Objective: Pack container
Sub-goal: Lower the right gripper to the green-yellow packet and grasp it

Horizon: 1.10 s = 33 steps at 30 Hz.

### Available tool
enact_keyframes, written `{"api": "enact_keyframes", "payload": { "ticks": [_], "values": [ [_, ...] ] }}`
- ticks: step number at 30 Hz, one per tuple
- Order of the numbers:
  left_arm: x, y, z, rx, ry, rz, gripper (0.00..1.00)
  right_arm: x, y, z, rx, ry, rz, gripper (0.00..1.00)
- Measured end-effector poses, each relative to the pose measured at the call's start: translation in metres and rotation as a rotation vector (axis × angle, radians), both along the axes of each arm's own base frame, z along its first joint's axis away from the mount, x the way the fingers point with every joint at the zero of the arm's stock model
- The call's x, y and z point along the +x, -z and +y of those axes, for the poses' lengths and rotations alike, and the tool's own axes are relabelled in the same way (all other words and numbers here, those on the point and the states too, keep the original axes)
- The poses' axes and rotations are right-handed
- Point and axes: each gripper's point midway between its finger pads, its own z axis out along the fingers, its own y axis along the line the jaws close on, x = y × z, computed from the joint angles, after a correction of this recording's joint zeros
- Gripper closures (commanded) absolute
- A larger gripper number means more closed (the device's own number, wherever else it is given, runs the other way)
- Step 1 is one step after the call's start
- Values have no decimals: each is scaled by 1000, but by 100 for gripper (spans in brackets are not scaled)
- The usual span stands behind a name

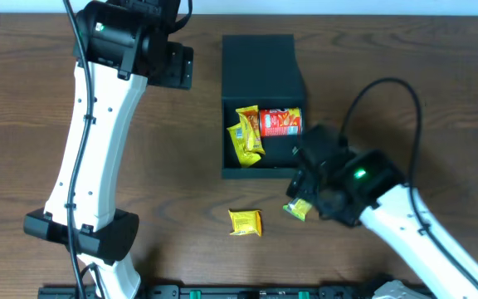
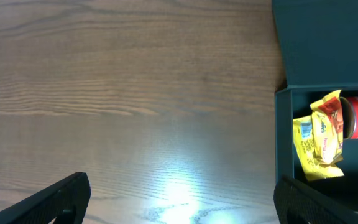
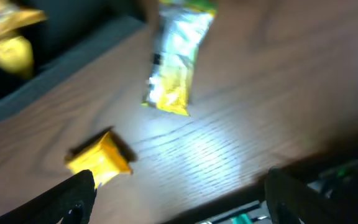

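The container (image 1: 260, 62), a dark square box with its flap lid folded back, stands open at mid table. It holds yellow snack packets (image 1: 246, 134) and a red tube (image 1: 281, 122); they also show in the left wrist view (image 2: 319, 140). One yellow packet (image 1: 245, 222) lies on the table in front of the box. A silver-yellow packet (image 1: 299, 208) lies beside my right gripper (image 1: 309, 178), which is open and empty; the right wrist view shows both packets (image 3: 173, 62) (image 3: 101, 157) on the wood. My left gripper (image 1: 177, 65) is open and empty, left of the box.
The brown wooden table (image 1: 405, 50) carries only these things. A black rail (image 1: 247, 291) runs along the front edge. The box wall (image 3: 55, 62) shows at the upper left of the right wrist view.
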Motion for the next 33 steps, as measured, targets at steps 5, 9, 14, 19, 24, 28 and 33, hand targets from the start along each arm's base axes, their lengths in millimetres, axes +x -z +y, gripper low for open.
{"api": "enact_keyframes", "payload": {
  "ticks": [5, 9, 14, 19, 24, 28, 33],
  "values": [
    [1, 0, 0, -1, 0, -3, 5, -3, 35, -1, -25, 233, -46, 22],
    [1, 0, 0, -1, 0, -3, 5, 8, 58, 4, 17, 304, -104, 28],
    [1, 0, 0, -1, 0, -2, 4, 10, 78, 0, 11, 340, -133, 34],
    [0, 0, -1, -8, 3, 0, 5, 8, 90, -5, -10, 349, -131, 35],
    [0, 0, -2, -8, 3, 0, 5, 20, 97, 5, 15, 335, -160, 33],
    [-1, 1, -1, -7, 4, 4, 5, 23, 101, 6, 6, 320, -163, 33],
    [-1, 1, -1, -6, 3, 6, 5, 23, 112, 4, -31, 314, -145, 33]
  ]
}}
